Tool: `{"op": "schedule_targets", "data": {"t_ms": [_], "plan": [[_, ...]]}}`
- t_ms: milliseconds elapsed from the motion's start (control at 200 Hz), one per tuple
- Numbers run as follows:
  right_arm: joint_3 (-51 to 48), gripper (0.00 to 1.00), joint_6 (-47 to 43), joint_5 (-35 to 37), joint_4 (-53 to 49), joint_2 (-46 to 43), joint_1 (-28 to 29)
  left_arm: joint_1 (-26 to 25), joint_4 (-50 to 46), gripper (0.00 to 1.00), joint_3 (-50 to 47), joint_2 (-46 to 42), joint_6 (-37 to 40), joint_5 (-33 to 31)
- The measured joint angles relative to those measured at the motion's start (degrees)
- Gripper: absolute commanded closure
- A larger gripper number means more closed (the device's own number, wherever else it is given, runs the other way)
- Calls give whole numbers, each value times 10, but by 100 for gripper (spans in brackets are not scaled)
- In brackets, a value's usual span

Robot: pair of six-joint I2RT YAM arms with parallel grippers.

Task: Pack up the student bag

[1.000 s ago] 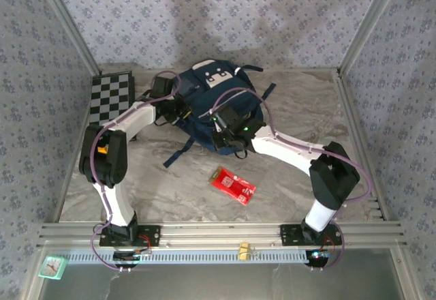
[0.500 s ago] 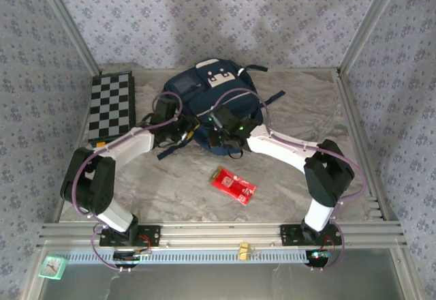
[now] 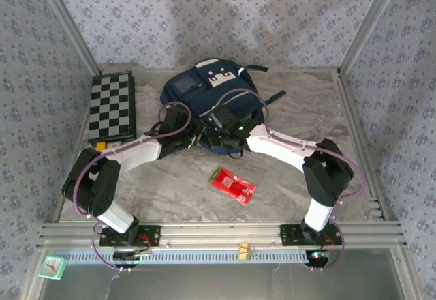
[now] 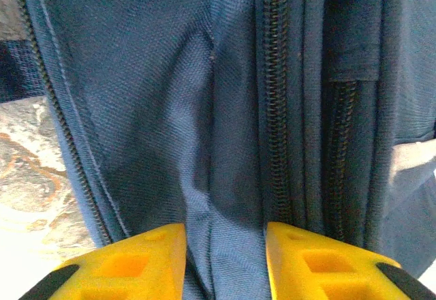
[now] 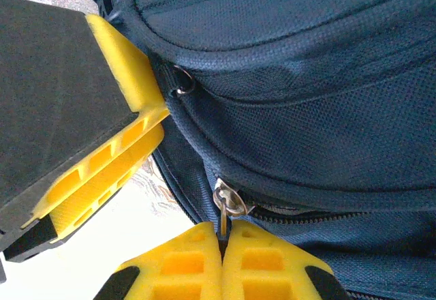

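student bag (image 3: 204, 85): far middle of the table (image 3: 170, 191), lying flat, white patch end away from the arms
left gripper (image 4: 225, 238): at the bag's near-left edge, yellow fingers apart with a fold of navy fabric between them
right gripper (image 5: 223, 238): fingers squeezed together on a zipper pull (image 5: 225, 211) at the bag's near edge
other stuff: chessboard (image 3: 112, 106) left of the bag, red packet (image 3: 233, 185) nearer the arms, apart from the bag

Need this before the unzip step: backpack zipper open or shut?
Open, at least partly: teeth beside the zipper pull lie parted, and the right gripper pinches that pull. Student bag shows an opening along its near side.
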Motion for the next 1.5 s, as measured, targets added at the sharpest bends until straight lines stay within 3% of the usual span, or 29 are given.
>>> {"op": "schedule_targets", "data": {"t_ms": [320, 675, 975, 1154, 1499], "plan": [[0, 100, 0, -4, 1, 2, 0, -1, 45, 60, -42, -59, -14, -27], [0, 100, 0, -5, 1, 2, -1, -27, 91, 61, -25, -10, -41, -23], [0, 100, 0, -2, 0, 7, -5, -46, 132, 79, -16, 39, -77, -47], [0, 100, 0, 16, -6, 10, -8, -48, 118, 100, 3, 45, -81, -57], [-32, 100, -16, 48, -36, -38, -29, -26, 29, 100, 3, -13, -41, -61]]}}
